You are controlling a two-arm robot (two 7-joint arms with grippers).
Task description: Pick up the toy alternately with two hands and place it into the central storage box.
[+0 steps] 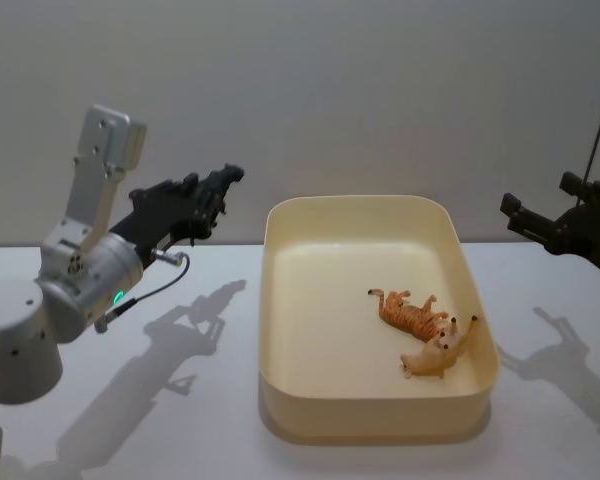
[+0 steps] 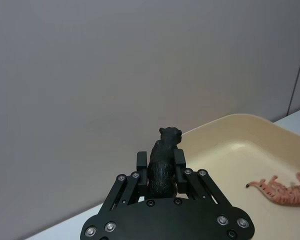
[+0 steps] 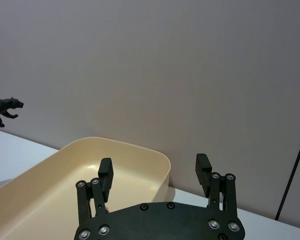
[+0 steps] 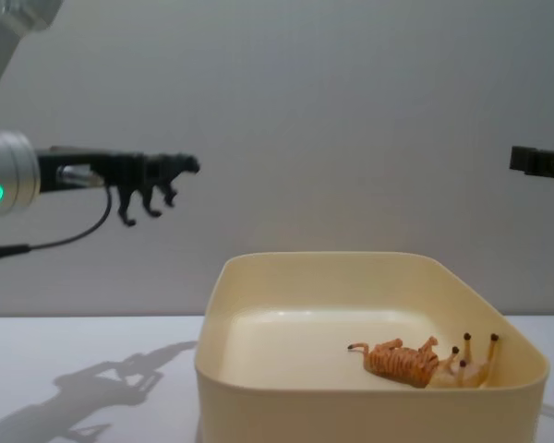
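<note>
My left gripper [image 1: 212,192] is raised high over the table, left of the central storage box [image 1: 280,300], and is shut on a small black panther toy [image 4: 162,180]. The left wrist view shows the black toy [image 2: 164,162] clamped between the fingers [image 2: 141,162], head pointing forward. The cream-yellow box [image 4: 258,388] holds an orange tiger figure [image 1: 412,311] and a tan giraffe figure [image 1: 438,350], both lying on their sides. My right gripper [image 3: 155,172] hangs open and empty in the air off the box's right side [image 1: 525,215].
The white table [image 1: 210,420] lies around the box, with arm shadows on both sides. A grey wall stands behind. A thin dark seam runs down the wall at the far right.
</note>
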